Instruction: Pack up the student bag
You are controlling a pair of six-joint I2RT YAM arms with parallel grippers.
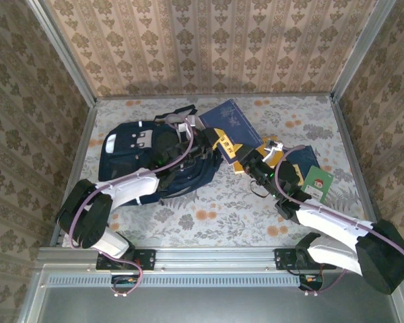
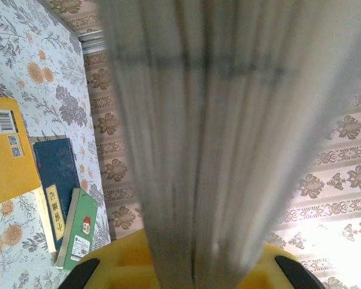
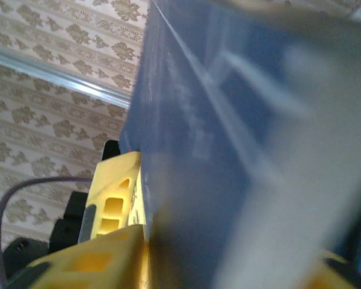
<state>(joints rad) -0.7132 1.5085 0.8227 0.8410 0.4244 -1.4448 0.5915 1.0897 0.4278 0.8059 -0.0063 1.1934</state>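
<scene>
The student bag (image 1: 138,158) lies flat on the left half of the table, dark navy with grey-white patches. A blue book (image 1: 230,120) stands tilted just right of it. My left gripper (image 1: 221,142) is shut on the blue book; its grey page edges (image 2: 216,120) rise from between the yellow fingers (image 2: 120,262). My right gripper (image 1: 244,161) comes in from the right and is shut on the same book. Its blue cover (image 3: 192,180) lies against the yellow finger (image 3: 114,198).
A yellow book (image 2: 6,150), a dark blue book (image 2: 57,171) and a green book (image 2: 78,232) lie on the floral tablecloth at the right. The last two also show from above, dark blue book (image 1: 304,158) beside green book (image 1: 318,182). Patterned walls close in three sides.
</scene>
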